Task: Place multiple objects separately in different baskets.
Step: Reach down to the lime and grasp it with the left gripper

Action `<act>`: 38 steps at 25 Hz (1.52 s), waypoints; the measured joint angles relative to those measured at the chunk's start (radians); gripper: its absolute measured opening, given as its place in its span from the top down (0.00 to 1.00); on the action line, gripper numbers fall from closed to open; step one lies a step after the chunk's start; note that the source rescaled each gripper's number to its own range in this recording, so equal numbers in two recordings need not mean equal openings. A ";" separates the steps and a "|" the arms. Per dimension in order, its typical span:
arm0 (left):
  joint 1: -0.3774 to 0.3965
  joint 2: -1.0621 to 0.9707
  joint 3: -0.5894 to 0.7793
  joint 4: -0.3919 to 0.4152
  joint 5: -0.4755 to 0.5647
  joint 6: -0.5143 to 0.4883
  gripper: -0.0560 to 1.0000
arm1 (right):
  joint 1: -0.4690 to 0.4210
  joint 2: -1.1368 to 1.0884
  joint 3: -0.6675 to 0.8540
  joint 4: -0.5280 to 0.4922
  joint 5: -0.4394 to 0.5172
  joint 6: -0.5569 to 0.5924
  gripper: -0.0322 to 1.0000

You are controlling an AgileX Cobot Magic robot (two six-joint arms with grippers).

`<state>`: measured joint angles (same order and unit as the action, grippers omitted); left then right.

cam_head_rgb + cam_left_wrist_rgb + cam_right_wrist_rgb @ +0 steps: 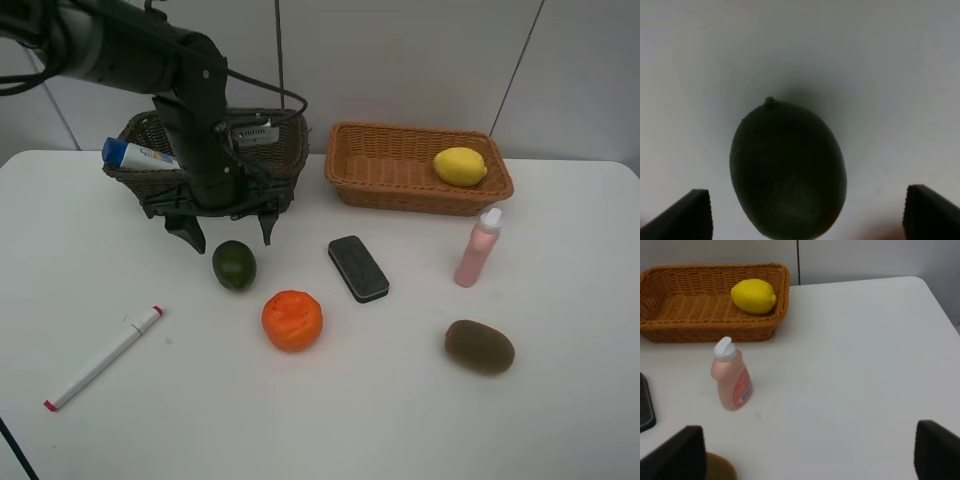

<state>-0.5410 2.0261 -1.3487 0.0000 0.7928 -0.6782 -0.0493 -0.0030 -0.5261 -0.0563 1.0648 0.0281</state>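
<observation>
Green oval lime (pixel 234 265) is sitting on the white table (pixel 400 430) just under my left claw (pixel 232 237), which is hanging fully spread and empty; the dark brown wicker basket (pixel 287 152) is lying at the lime's twelve o'clock. My right claw (pixel 807 455) is gaping wide, gripping nothing.

White table (pixel 560 430) stands against pale grey panelled wall (pixel 420 60)

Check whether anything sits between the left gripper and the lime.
Nothing visible does. The open left gripper hangs just above the lime, and the wrist view shows only bare table around the fruit between the two fingers.
</observation>
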 joint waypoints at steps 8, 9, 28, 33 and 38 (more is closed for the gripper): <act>0.000 0.059 0.001 -0.006 -0.027 -0.031 0.00 | 0.000 0.000 0.000 0.000 0.000 0.000 0.02; 0.000 0.062 0.001 -0.006 -0.035 -0.037 0.00 | 0.000 0.000 0.000 0.000 0.000 0.000 0.02; 0.000 0.163 0.001 -0.035 -0.054 -0.039 0.31 | 0.000 0.000 0.000 0.000 0.000 0.000 0.02; 0.000 0.162 -0.007 -0.067 0.002 -0.016 0.31 | 0.000 0.000 0.000 0.000 0.000 0.000 0.02; -0.006 0.125 -0.143 -0.186 0.075 0.165 0.31 | 0.000 0.000 0.000 0.000 0.000 0.000 0.02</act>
<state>-0.5469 2.1508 -1.4919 -0.1859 0.8674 -0.5133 -0.0493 -0.0030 -0.5261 -0.0563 1.0648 0.0281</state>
